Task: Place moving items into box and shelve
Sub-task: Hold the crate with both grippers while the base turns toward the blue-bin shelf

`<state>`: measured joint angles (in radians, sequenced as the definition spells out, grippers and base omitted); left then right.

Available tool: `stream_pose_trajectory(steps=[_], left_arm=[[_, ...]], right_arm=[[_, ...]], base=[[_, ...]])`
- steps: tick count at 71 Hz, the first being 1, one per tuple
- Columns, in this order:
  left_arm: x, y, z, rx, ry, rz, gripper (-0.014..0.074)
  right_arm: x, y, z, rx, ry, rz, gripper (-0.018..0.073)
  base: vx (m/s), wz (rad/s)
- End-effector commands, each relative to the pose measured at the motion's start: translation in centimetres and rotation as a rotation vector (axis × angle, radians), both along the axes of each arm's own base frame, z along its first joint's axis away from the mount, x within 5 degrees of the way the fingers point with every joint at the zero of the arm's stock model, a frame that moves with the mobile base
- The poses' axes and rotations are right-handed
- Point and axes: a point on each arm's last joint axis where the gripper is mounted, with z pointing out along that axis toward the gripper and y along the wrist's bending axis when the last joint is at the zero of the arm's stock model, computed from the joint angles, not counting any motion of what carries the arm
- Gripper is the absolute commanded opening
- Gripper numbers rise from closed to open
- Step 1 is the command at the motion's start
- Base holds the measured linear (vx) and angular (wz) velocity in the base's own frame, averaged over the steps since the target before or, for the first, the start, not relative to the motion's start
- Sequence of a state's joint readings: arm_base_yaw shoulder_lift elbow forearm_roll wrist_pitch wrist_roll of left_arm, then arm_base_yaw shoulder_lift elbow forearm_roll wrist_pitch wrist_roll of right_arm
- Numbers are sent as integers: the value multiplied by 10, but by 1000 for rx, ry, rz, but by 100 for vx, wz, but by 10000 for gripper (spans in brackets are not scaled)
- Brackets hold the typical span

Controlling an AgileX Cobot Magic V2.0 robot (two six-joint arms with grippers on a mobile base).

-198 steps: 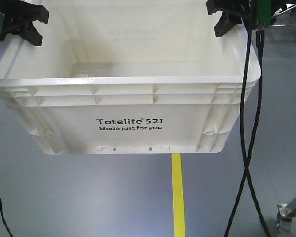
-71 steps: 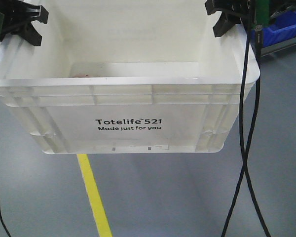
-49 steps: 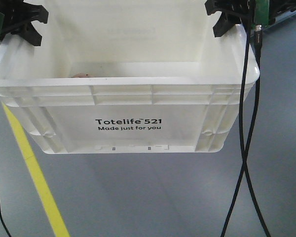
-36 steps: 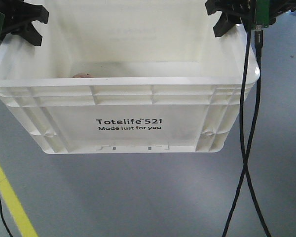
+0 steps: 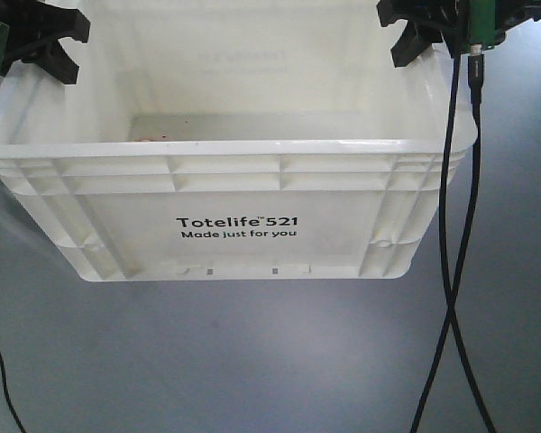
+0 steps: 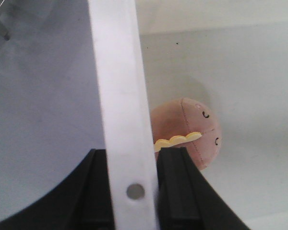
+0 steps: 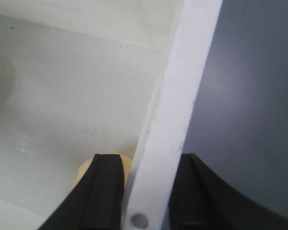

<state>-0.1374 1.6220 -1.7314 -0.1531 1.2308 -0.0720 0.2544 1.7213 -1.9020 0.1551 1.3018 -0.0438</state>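
Yellow floor line dropping out of view; box (image 5: pixel 252 144) staying lifted (base probably travelling). Left gripper (image 6: pixel 132 163), right gripper (image 7: pixel 146 165) clamping opposite side rims. Pink ball (image 6: pixel 192 134), yellow ball (image 7: pixel 82 175) resting inside near side walls. Loading finished; shelving remaining.

Our front camera looks down at the box (image 5: pixel 279 194) from close by; each wrist camera stares straight down one side rim, sharing the box's inside.

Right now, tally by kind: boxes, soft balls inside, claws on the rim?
white box: 1
soft balls: 2 (pink ball; pale yellow ball, mostly hidden)
claws clamped on the rim: 2 (left claw, right claw)
Total: 5
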Motion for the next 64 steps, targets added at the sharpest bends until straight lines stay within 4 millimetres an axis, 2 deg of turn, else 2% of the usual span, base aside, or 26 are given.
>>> stream_pose_trajectory(steps=[1,64], left_arm=[[-14,-15,43,-176,-198,-36,-17],[-14,-15,43,-176,-198,-36,-17]], right_arm=[[-22,16,43,193,-145,85,-12],[-22,16,43,191,-145,86,-12]], base=[[28,-39],[30,-37]])
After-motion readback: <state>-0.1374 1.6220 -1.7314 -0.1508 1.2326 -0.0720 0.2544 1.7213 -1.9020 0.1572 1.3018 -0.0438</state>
